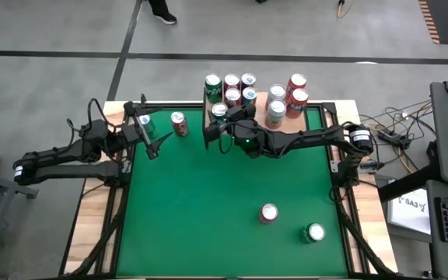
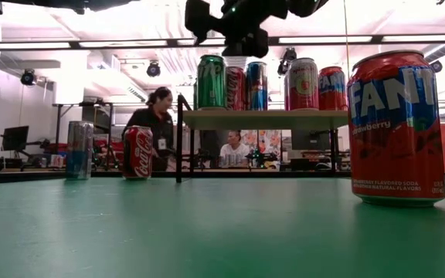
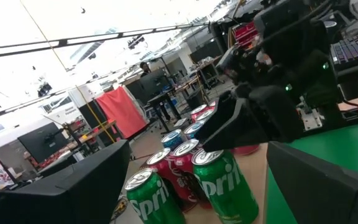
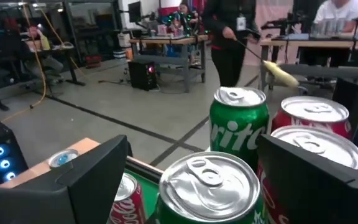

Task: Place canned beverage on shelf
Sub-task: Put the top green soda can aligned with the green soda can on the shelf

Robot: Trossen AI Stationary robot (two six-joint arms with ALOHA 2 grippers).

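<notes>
The shelf [image 2: 284, 119], a light wooden board on thin black legs, stands at the table's far edge and carries several upright cans [image 1: 249, 96]. My right gripper [image 1: 216, 131] reaches in from the table's right and hovers open over the shelf's near left corner. Its fingers stand on either side of, and a little above, a green can's silver top [image 4: 207, 177]. That can rests upright on the board beside a Sprite can [image 4: 238, 121]. My left gripper [image 1: 152, 142] waits open, raised over the table's left side, and faces the shelf.
A Coca-Cola can [image 1: 180, 123] and a silver-blue can [image 1: 144, 122] stand on the green table left of the shelf. A Fanta can [image 1: 268, 212] and a green can [image 1: 315, 232] stand near the front right. People [image 2: 154, 123] sit beyond the far edge.
</notes>
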